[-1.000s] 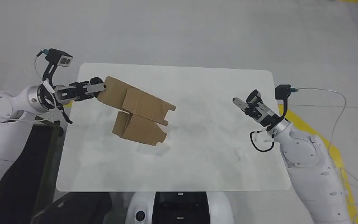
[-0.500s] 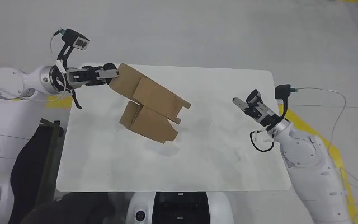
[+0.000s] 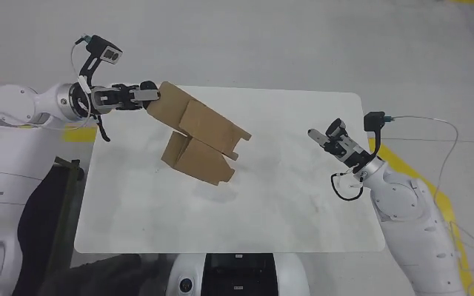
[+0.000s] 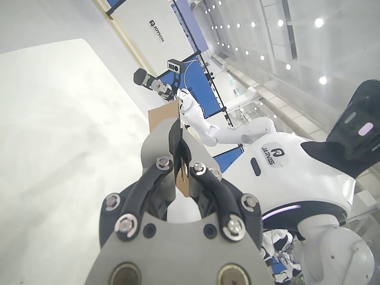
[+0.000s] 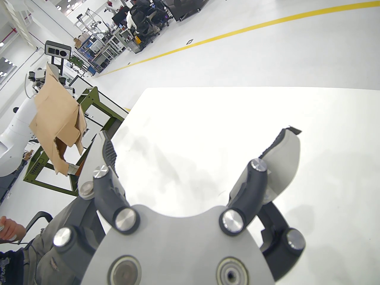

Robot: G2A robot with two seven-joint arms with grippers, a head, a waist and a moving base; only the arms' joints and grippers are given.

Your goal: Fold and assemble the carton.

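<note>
Judged light and floppy, the carton [image 3: 198,143] is pinched by its upper-left flap in the left gripper [image 3: 152,95], the right gripper [image 3: 324,130] being open.

White arms [image 3: 404,200]; grey, black-linked claw [image 5: 196,137], silver screws [image 5: 232,218]

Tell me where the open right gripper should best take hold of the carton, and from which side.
Probably the free flap edge of the carton, nearest the right gripper, coming from that arm's side. The left gripper clamps the opposite end, and this thin edge juts out toward it.
</note>
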